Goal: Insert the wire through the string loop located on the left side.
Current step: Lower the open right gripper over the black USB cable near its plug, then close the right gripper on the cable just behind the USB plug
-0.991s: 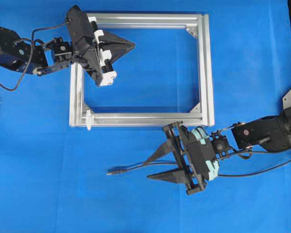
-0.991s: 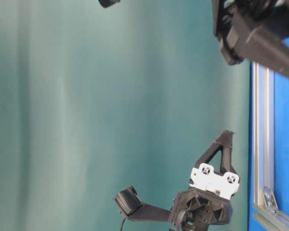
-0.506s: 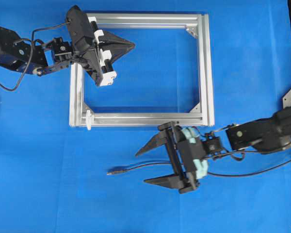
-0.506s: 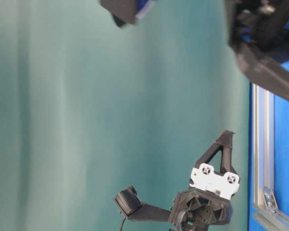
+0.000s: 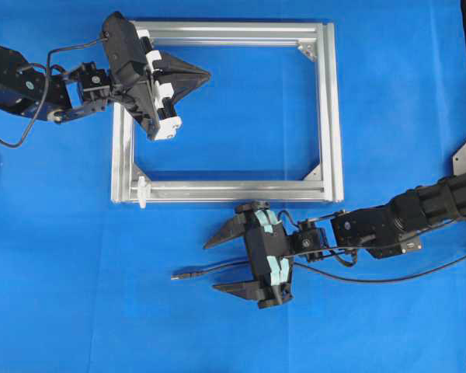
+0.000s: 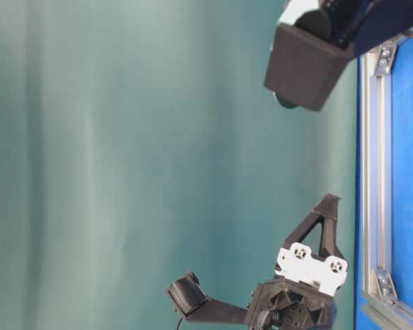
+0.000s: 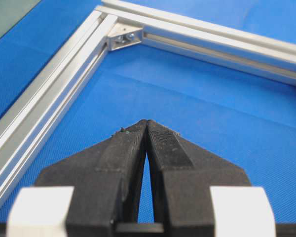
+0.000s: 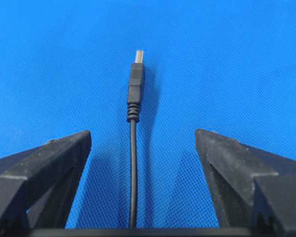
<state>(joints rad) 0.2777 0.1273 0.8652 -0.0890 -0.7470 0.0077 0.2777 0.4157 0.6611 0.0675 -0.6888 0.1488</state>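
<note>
Right claw (image 5: 213, 264) is standing wide open, straddling the wire (image 8: 133, 148), which is lying untouched on the tabletop (image 5: 78, 311) between its fingers. Left claw (image 7: 147, 123) is sitting closed and empty; the loop (image 5: 142, 191) is hanging well away from it on the frame (image 5: 330, 109).

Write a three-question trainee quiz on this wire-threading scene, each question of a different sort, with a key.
1. True or false: the right gripper has already closed on the wire.
2. Multiple choice: the string loop sits at which corner of the aluminium frame, seen from overhead? A) upper right B) lower left C) lower right
3. Fill in: the left gripper hovers over the frame's upper left with its jaws ____.

Key:
1. False; the jaws stand wide on either side of the wire, not touching it.
2. B
3. shut
</note>
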